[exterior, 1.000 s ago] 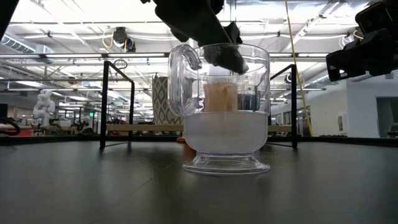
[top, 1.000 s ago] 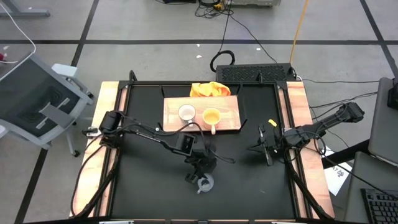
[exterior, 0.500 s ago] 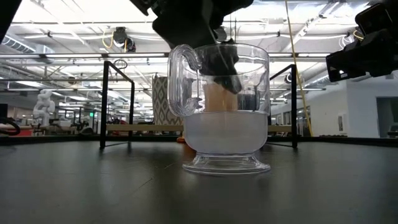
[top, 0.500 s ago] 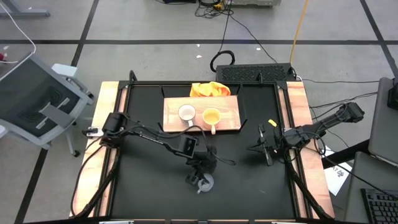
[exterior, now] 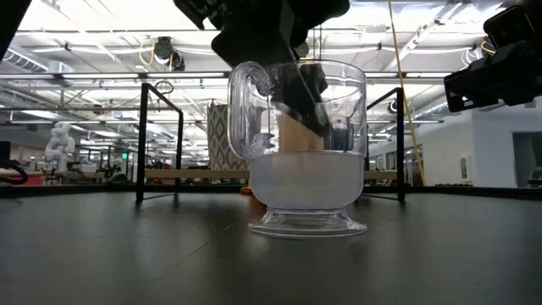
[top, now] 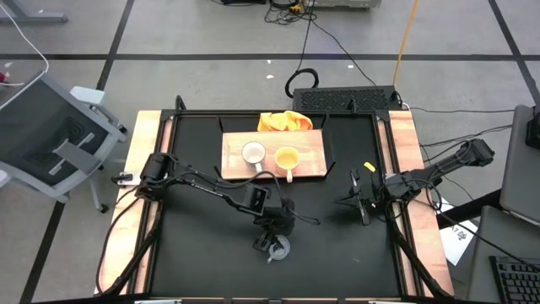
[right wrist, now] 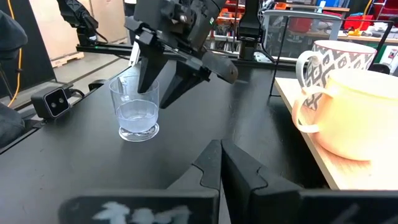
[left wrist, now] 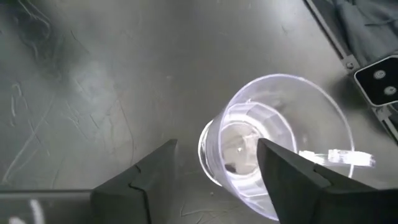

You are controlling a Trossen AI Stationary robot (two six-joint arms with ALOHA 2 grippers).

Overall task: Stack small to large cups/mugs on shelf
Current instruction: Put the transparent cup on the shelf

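Note:
The clear glass cup [top: 278,248] stands upright by its foot [exterior: 308,224] on the black table, near the front edge. My left gripper [left wrist: 217,146] is open over it, slanting down. One finger [exterior: 306,95] reaches inside the cup and the other [left wrist: 155,177] stands outside its wall; I see no touch. The white mug [top: 253,153] and the orange-yellow mug [top: 287,158] stand on the light-wood shelf [top: 312,156] at the back. My right gripper [top: 357,201] waits shut at the table's right side.
An orange cloth [top: 285,121] lies behind the shelf. A black metal frame [exterior: 159,140] stands around the shelf. The bare black tabletop [top: 202,245] stretches to the left and right of the cup. The cup's handle [exterior: 246,110] sticks out to one side.
My left gripper has sunk a little over the glass cup, and the finger inside it now reaches deeper below the rim. The cup has stayed where it was.

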